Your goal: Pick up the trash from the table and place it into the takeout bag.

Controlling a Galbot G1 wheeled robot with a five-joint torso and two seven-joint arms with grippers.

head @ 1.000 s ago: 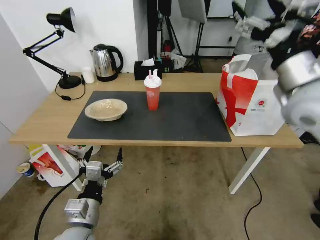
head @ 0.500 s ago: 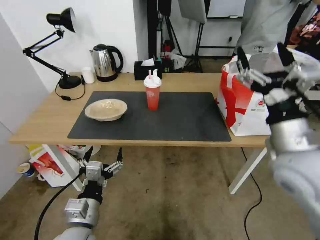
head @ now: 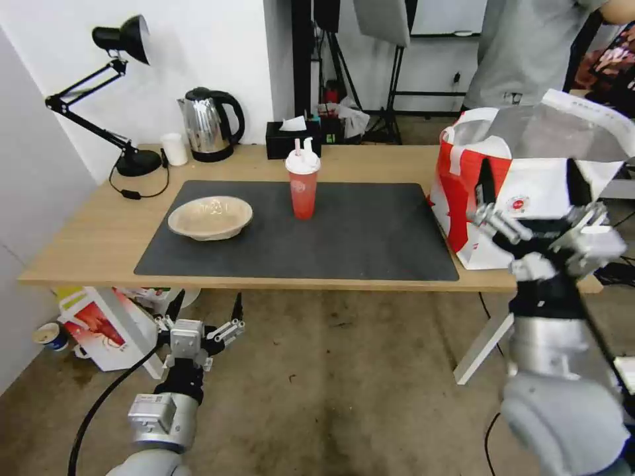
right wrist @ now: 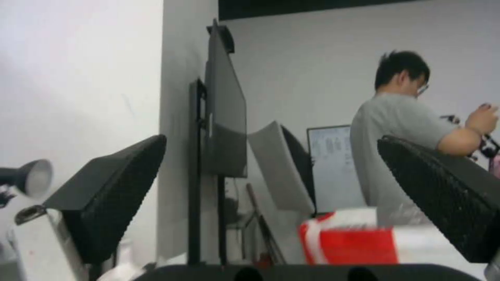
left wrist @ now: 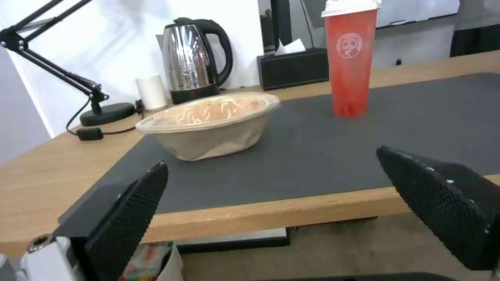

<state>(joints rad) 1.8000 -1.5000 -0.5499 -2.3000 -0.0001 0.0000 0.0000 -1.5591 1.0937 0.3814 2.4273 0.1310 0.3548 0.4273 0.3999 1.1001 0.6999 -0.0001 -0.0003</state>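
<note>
Left gripper, black-fingered on a grey metal wrist, hangs below the front edge of the long light-wood table near its left end, fingers spread wide and empty. On the large dark grey mat covering the tabletop, the shallow tan pulp bowl sits toward the mat's left side, upright. Just right of it, nearer the back edge, the red drink cup with a white lid stands upright, apart from the bowl. At the table's right end, off the mat, stands the large boxy white takeout bag with broad red bands, its mouth open and its silver foil lining exposed. Right gripper, also black-fingered, is raised in front of the bag's near face, fingers spread wide, nothing between them. From the left wrist camera, the pulp bowl and cup appear beyond the table edge.
</note>
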